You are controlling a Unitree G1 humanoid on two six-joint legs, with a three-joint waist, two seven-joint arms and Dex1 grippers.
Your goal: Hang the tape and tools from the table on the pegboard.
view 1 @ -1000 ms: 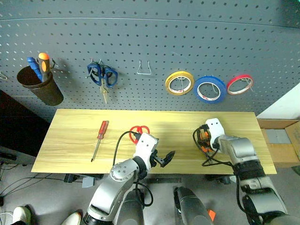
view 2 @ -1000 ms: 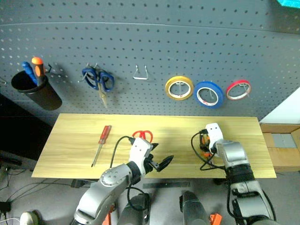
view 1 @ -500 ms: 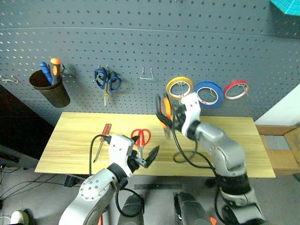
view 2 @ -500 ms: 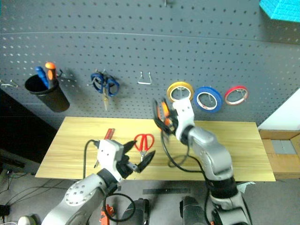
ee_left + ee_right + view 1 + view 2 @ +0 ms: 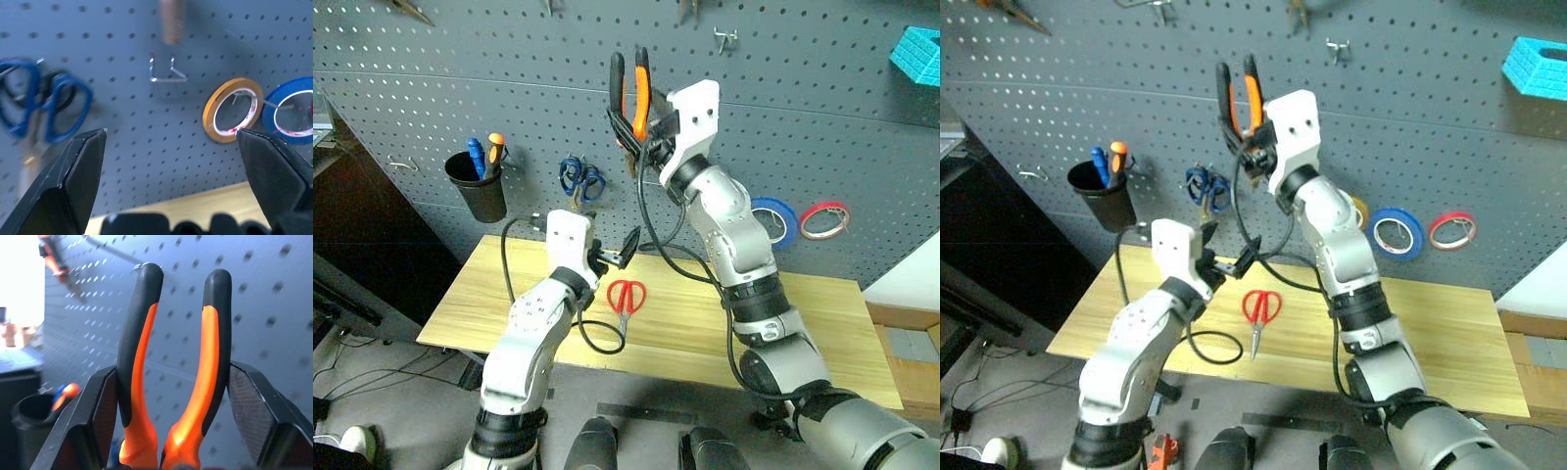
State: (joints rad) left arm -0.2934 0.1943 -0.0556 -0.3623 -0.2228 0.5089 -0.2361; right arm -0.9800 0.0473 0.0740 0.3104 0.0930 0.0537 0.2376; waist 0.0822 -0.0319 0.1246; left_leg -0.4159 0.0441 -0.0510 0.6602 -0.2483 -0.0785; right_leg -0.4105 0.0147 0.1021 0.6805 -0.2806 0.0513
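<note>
My right gripper (image 5: 644, 137) is raised high in front of the dark grey pegboard (image 5: 460, 88), shut on the jaw end of the pliers (image 5: 628, 90). Their orange-and-black handles (image 5: 173, 362) point upward, close to the board. Lower down, my left gripper (image 5: 619, 251) hangs open and empty above the table (image 5: 803, 323), facing the board. The red-handled scissors (image 5: 626, 296) lie flat on the wood just below it. The blue tape (image 5: 1398, 231) hangs on the board to the right of my right arm.
A black cup (image 5: 478, 188) with blue and orange screwdrivers hangs at the left, blue scissors (image 5: 579, 179) beside it. An empty wire hook (image 5: 164, 72), a yellow roll (image 5: 234, 110) and a red roll (image 5: 824, 220) are on the board. A cyan object (image 5: 915, 54) sits at the upper right.
My right gripper has swung further up along the board with the pliers. The left gripper has lifted and moved toward the board. The camera has tilted upward.
</note>
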